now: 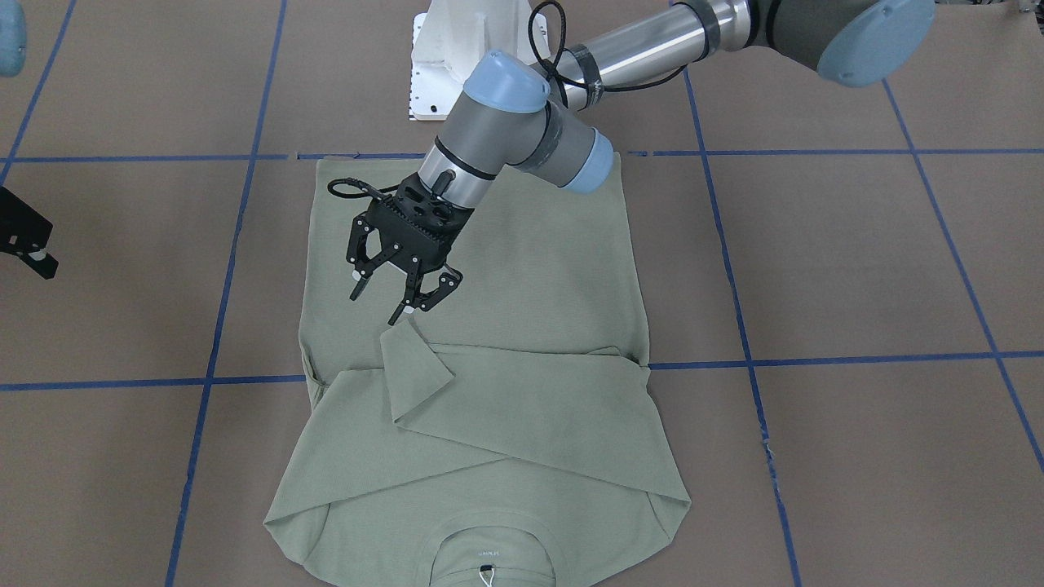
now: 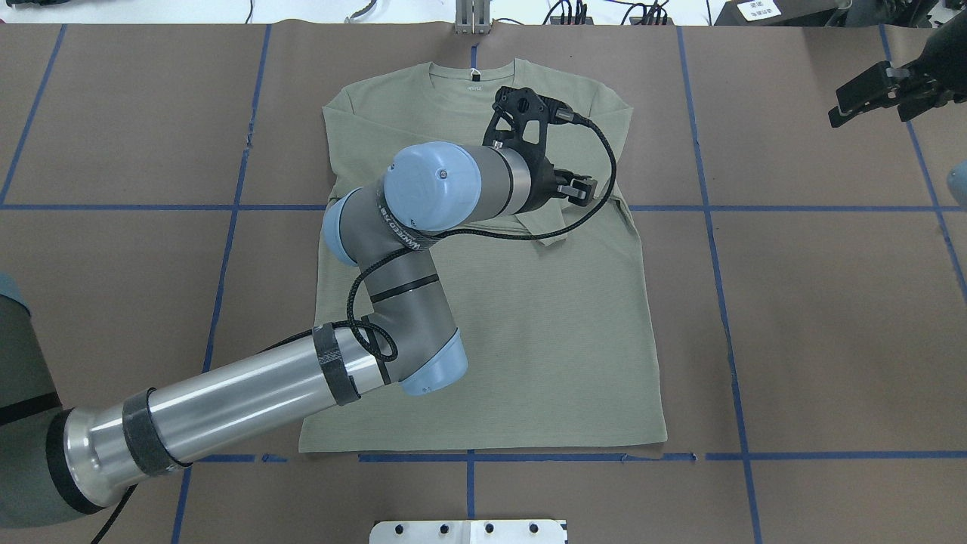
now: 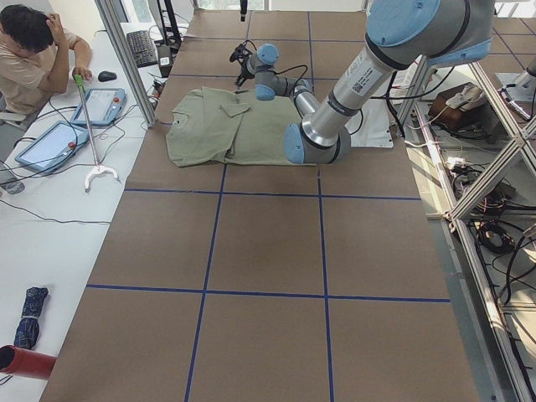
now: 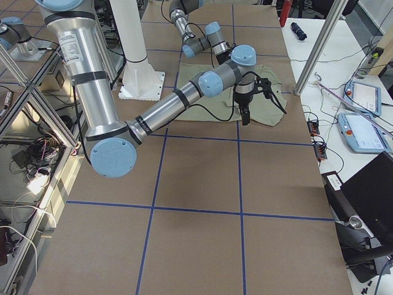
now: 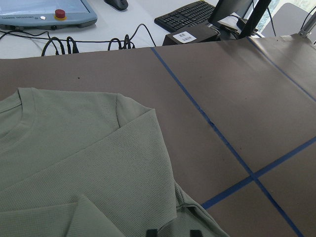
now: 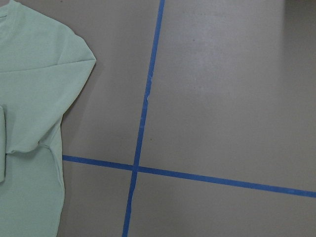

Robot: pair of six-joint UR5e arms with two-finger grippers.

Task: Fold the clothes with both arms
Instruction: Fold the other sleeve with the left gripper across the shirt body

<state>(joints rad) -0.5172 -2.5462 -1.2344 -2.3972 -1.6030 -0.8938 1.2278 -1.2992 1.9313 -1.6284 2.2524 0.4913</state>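
Note:
The clothes, one sage-green long-sleeved shirt, lie flat on the brown table with the neck on the operators' side. Both sleeves are folded across the chest, and one cuff lies on top. My left gripper hovers open just above that cuff with nothing between its fingers; it also shows beyond the wrist in the overhead view as the left gripper. My right gripper hangs open and empty over bare table, well off the shirt's side.
The white pedestal base stands behind the shirt's hem. Blue tape lines grid the table. A person sits at a side desk with pendants and a keyboard.

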